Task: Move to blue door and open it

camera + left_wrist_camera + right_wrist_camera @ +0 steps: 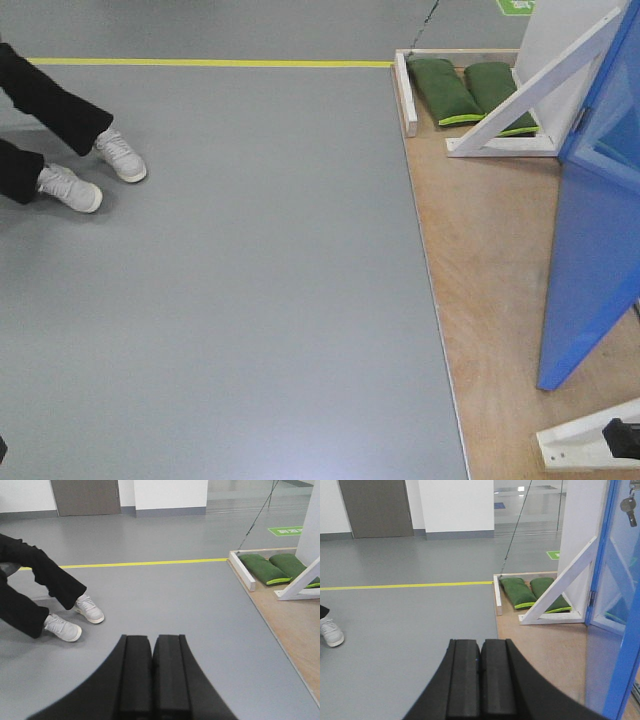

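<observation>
Left of the glossy bright-blue door panel (590, 260), the black left gripper (152, 645) and black right gripper (480, 647) sit pinched together, empty; the robot should turn squarely toward it.

I see my right pincer (480, 647) at bottom centre, jaws pressed together. The blue door (622, 675) fills the right edge, keys (629, 505) hanging at upper right. Left of it, a white brace (560, 587) slants past two green sandbags (520, 592) on the wooden platform (540, 645).
</observation>
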Tool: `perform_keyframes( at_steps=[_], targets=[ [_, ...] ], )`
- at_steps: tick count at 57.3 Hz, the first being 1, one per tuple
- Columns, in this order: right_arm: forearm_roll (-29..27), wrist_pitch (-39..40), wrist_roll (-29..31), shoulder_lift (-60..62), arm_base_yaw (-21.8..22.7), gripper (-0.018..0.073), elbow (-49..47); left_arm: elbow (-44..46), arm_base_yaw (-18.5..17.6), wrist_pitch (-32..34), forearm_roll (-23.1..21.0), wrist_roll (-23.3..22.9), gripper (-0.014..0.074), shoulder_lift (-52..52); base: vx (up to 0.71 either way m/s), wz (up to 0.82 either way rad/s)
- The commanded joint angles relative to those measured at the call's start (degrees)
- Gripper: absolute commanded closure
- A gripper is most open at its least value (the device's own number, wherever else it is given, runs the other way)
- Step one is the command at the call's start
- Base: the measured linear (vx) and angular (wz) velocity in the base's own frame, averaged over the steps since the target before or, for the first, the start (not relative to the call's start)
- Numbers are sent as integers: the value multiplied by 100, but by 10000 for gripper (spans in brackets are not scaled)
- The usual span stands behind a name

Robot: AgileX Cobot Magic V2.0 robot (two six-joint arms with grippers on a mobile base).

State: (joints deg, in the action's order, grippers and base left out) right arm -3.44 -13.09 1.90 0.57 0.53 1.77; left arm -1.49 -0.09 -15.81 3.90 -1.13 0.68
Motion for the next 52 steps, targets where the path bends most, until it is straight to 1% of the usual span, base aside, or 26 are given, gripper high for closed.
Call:
perform_keyframes(
  at_steps=[1,52],
  targets=[
    [40,480,36,81,23,547,7,149,-36,484,-16,-39,524,70,34,-12],
    [40,485,35,81,23,547,7,149,-36,484,-16,-39,524,70,36,-7]
  ],
)
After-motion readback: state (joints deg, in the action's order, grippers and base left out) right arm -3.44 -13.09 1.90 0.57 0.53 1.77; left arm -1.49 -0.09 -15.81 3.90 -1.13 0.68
